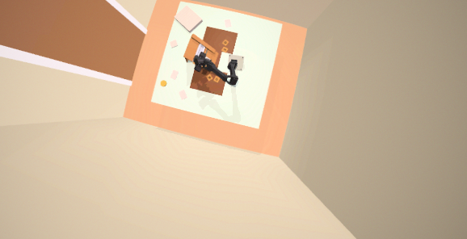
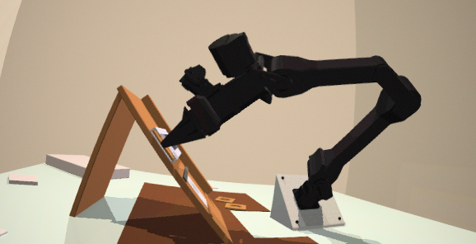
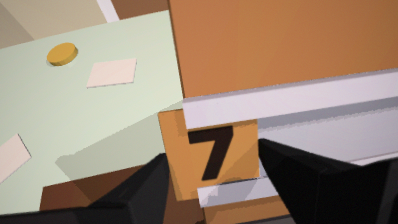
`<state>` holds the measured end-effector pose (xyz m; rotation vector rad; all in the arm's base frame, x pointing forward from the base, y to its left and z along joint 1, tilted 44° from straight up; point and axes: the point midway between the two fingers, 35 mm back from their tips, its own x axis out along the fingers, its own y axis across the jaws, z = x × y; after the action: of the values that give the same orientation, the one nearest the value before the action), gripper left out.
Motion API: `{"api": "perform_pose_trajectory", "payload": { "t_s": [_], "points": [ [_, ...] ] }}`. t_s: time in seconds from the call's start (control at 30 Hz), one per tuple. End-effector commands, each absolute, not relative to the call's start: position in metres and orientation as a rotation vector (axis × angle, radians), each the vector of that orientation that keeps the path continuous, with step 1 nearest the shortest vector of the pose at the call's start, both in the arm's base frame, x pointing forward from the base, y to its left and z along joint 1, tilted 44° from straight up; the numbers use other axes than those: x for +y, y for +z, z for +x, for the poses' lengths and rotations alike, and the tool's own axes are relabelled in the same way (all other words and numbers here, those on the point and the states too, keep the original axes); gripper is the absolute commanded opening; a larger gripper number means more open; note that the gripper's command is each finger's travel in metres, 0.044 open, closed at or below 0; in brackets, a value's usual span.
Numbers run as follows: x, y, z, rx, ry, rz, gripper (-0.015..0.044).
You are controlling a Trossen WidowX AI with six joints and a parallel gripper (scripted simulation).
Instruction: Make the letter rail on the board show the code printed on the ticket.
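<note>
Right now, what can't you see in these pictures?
- The ticket's code: in the top view everything on the counter is too small to read.
- Marks on the flat tiles lying by the board: too tiny in the top view, too slanted in the exterior view.
- The 7 on the tile: the dark jaws cover it in the exterior view.
- The rail's far end: cut off by the wrist view's right edge.

Pale green counter (image 1: 258, 97) (image 2: 25, 206) (image 3: 30, 100); brown mat (image 1: 214, 90) (image 2: 152, 218) (image 3: 55, 196), yellow disc (image 1: 163, 83) (image 3: 62, 54) off to its side.
</note>
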<state>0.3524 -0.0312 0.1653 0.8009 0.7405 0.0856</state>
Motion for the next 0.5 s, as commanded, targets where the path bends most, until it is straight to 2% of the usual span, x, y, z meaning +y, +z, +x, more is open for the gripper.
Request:
{"api": "perform_pose_trajectory", "payload": {
  "t_s": [0.0, 0.47],
  "points": [
    [-0.0332, 0.1643, 0.3523, 0.737, 0.09, 0.798, 0.0],
    [-0.0366, 0.1603, 0.3511, 0.738, 0.089, 0.798, 0.0]
  ]
}}
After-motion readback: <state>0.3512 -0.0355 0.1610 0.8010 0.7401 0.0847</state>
